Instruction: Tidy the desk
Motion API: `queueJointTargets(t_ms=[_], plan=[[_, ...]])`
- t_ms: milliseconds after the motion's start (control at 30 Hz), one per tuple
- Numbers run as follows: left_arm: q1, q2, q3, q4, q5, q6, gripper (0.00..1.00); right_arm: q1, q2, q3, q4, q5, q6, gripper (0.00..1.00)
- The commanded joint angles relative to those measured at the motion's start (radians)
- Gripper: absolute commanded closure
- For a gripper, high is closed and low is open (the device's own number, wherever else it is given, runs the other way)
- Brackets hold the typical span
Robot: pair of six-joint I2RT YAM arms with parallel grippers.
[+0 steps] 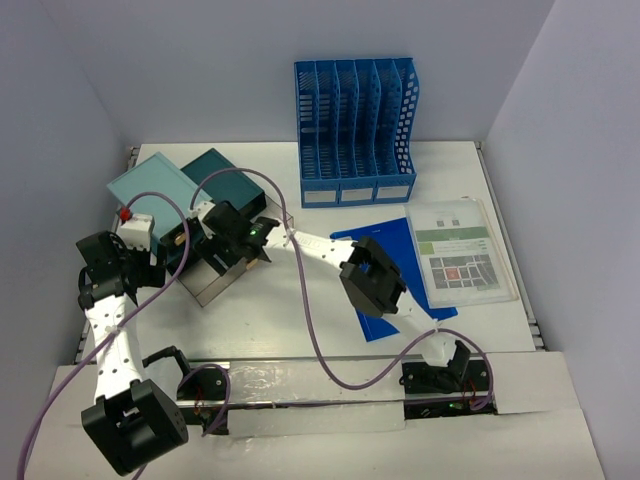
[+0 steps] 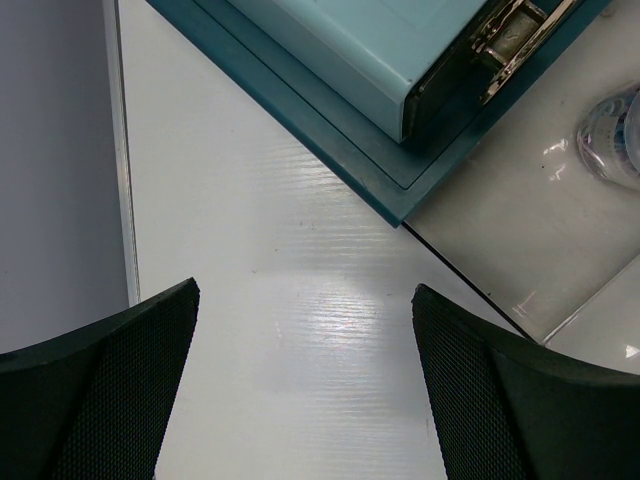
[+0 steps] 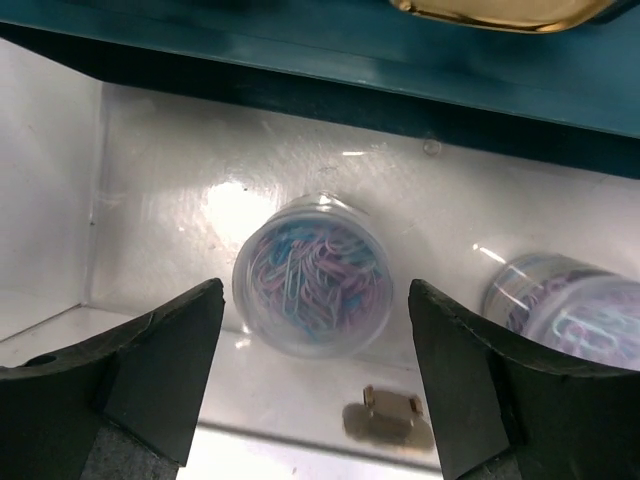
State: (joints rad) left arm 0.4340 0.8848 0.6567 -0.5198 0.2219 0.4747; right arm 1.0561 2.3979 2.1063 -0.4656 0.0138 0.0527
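The desk [image 1: 250,322] is one white top. It fills the floor between the pale lavender walls, and two arms are bolted at its near edge.

Toward the far-left corner sits one dark teal box [image 1: 225,178] with one lighter teal panel [image 1: 150,187] on its left. One open white tray [image 3: 150,180] lies just nearer than the box. Two clear round tubs of paper clips stand in the tray. One tub [image 3: 310,265] is in the middle of the right wrist view and the second tub [image 3: 575,310] is beside it on the right. One small brass-coloured catch is fixed to the tray's front wall near the first tub.

The right gripper [image 3: 315,298] hangs over the tray. Its jaws are apart, one on each side of the first tub, and nothing is clamped between them.

The left gripper [image 2: 305,290] hangs over bare desk beside the left edge rail, near a corner of the teal box. Its jaws are spread wide and empty.

One blue file rack [image 1: 355,130] stands at the middle of the far edge and carries three white labels on its front. One blue folder [image 1: 395,238] lies flat near the middle of the desk. One laminated sheet [image 1: 460,250] lies just beside it, toward the right edge.
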Motion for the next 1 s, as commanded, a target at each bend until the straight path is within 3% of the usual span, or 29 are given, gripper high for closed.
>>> queueJointTargets(t_ms=[0, 100, 267, 400, 500, 633, 767, 967], plan=[[0.009, 0.002, 0.018, 0.023, 0.029, -0.01, 0.06, 0.004, -0.187, -0.04, 0.042, 0.006, -0.015, 0.18], [0.008, 0.017, 0.048, 0.02, 0.043, 0.0, 0.06, 0.004, -0.361, -0.153, 0.124, 0.004, 0.0, 0.18], [0.008, 0.066, 0.188, 0.01, 0.087, 0.02, 0.05, -0.016, -0.631, -0.563, 0.393, -0.032, 0.1, 0.19], [0.008, 0.158, 0.299, 0.021, 0.162, 0.001, 0.04, -0.062, -0.721, -0.816, 0.53, -0.026, 0.231, 0.28], [0.002, 0.233, 0.365, 0.066, 0.176, -0.036, 0.04, -0.087, -0.706, -0.904, 0.582, -0.048, 0.311, 0.42], [-0.021, 0.354, 0.44, 0.137, 0.13, -0.08, 0.04, -0.104, -0.645, -0.945, 0.648, -0.095, 0.386, 0.51], [-0.055, 0.468, 0.489, 0.183, 0.045, -0.084, 0.05, -0.148, -0.555, -0.965, 0.776, -0.201, 0.509, 0.71], [-0.073, 0.559, 0.458, 0.281, -0.036, -0.079, 0.06, -0.175, -0.404, -0.871, 0.831, -0.259, 0.56, 0.75]])
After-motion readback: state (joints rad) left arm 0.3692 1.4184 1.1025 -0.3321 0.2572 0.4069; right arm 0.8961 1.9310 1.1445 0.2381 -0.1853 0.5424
